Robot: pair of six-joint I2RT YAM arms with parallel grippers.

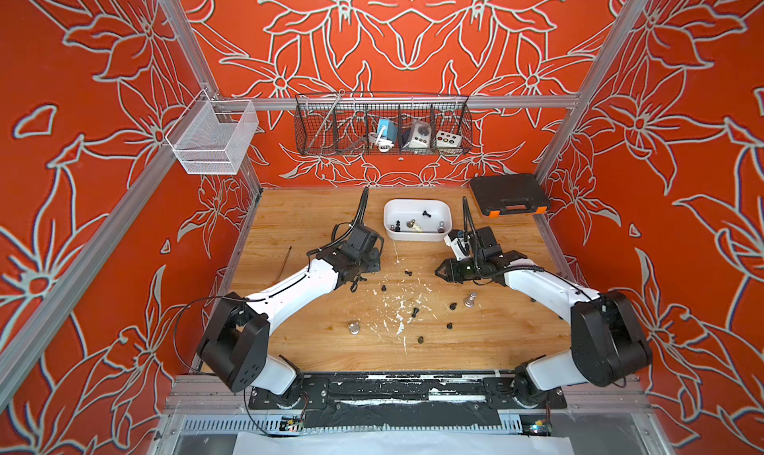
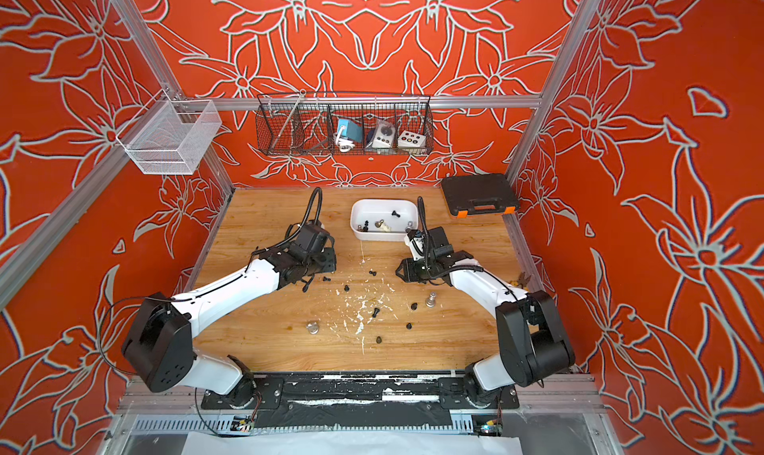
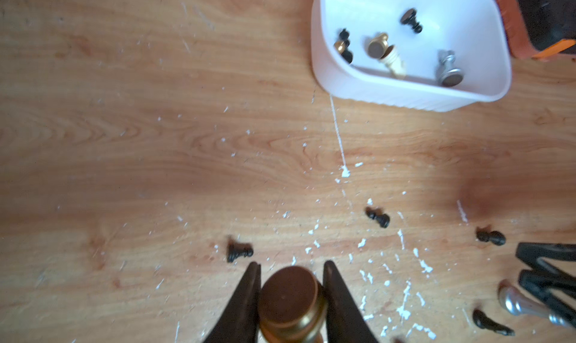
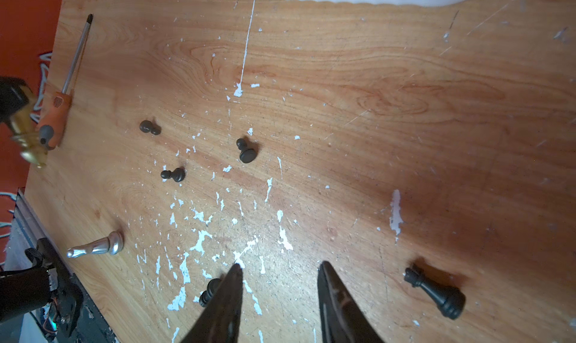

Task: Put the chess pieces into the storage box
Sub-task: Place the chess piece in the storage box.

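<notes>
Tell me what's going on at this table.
Chess pieces are going into the white storage box; several lie in it. The left tool grips a gold piece, not yet over the box. The right tool hangs open and empty over scattered black pieces.

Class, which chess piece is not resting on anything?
The large gold piece clamped in the left pincer; all others rest on the table or in the white box.
</notes>
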